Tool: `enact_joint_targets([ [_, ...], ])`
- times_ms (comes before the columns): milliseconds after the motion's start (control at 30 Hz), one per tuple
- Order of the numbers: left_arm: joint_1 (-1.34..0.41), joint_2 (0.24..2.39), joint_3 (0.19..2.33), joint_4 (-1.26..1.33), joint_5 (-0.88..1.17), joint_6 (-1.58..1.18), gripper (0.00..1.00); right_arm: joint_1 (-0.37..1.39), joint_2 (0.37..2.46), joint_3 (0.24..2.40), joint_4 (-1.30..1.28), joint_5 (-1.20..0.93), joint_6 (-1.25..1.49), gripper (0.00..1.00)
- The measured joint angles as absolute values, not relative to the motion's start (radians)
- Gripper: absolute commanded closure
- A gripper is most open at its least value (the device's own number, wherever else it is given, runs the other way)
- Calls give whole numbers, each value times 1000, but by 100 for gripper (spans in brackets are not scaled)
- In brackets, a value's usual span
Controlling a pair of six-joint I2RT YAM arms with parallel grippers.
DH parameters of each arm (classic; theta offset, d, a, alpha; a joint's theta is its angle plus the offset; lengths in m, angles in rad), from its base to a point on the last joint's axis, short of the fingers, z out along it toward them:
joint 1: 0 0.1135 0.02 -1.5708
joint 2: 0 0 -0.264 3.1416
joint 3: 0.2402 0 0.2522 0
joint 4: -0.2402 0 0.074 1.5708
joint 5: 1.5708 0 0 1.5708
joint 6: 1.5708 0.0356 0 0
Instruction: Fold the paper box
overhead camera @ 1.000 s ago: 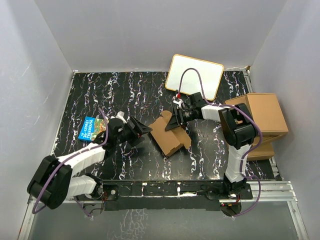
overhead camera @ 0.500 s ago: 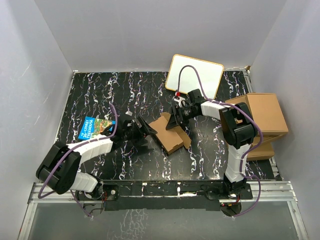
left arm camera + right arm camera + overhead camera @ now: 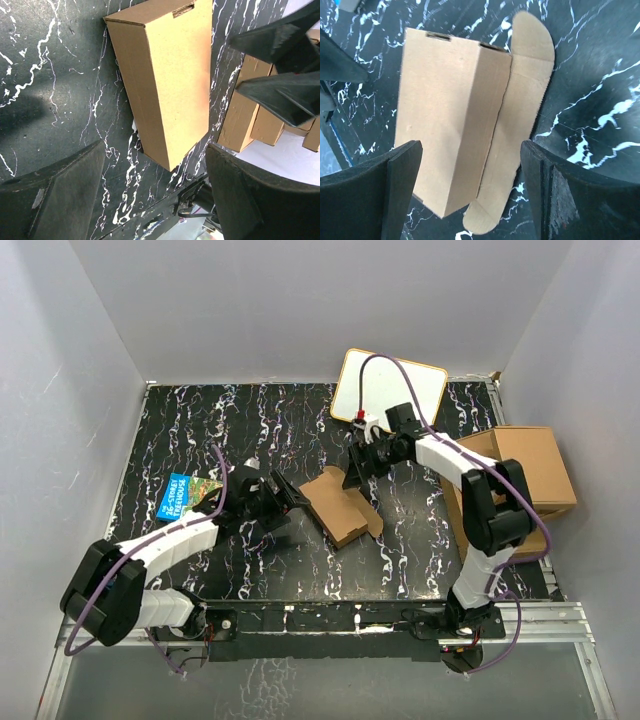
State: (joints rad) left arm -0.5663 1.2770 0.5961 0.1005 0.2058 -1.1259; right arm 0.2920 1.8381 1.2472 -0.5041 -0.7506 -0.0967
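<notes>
Brown paper box [image 3: 336, 508] folded, one rounded flap flat, both jaws wide, empty

Paper box [image 3: 450, 125]: brown corrugated cardboard, matt, smooth faces, fluting showing at cut edges. Table [image 3: 200, 430]: black, white marble-like veining, faint sheen. Whiteboard [image 3: 395, 390]: smooth white face. Book [image 3: 180, 495]: printed paper cover.

text: none legible | blue book [image 3: 178, 496]: cover lettering too small to read
</notes>
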Motion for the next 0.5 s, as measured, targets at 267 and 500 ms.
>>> enact_joint_targets([
  [267, -572, 1302, 607, 108, 205, -1127, 22, 291, 1677, 1177, -437, -838, -117, 35],
  [500, -578, 1391, 662, 122, 206, -1125, 23, 295, 1807, 1153, -436, -875, -86, 40],
])
